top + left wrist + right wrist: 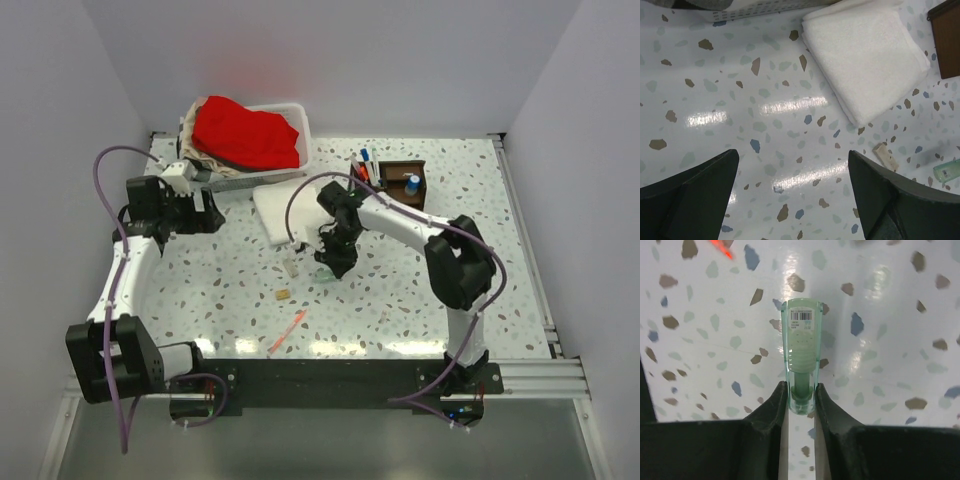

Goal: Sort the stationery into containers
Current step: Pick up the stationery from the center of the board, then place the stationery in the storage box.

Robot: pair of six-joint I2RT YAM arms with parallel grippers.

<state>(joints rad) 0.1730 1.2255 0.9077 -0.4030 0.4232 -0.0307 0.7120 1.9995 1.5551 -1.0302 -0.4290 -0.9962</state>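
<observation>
Two arms are out over the speckled table [400,300]. The right arm rises from its base at the near right, bends at a raised elbow, then reaches left and slightly far toward mid-table, wrist tipped down. The right gripper [801,388] is clamped on the lower end of a pale green translucent piece [801,335]. Both fingers press its sides and its barcode label faces up. I cannot tell whether the piece touches the table.

The left arm runs from the near-left base up the left side, forearm turned right. The left gripper [792,160] has its fingers wide apart with nothing between them, above bare table. It sits left of the folded white cloth [865,55].

The wooden organizer [400,180] stands far right of centre, just beyond the right arm's forearm. Pens [364,166] stand in its left compartment and a blue bottle [412,184] in another. A beige block [284,293] lies on the table near and left of the right gripper, and a pink-red pen [287,332] lies nearer the front edge. A white basket [290,110] holding red cloth [245,135] sits at far left.
</observation>
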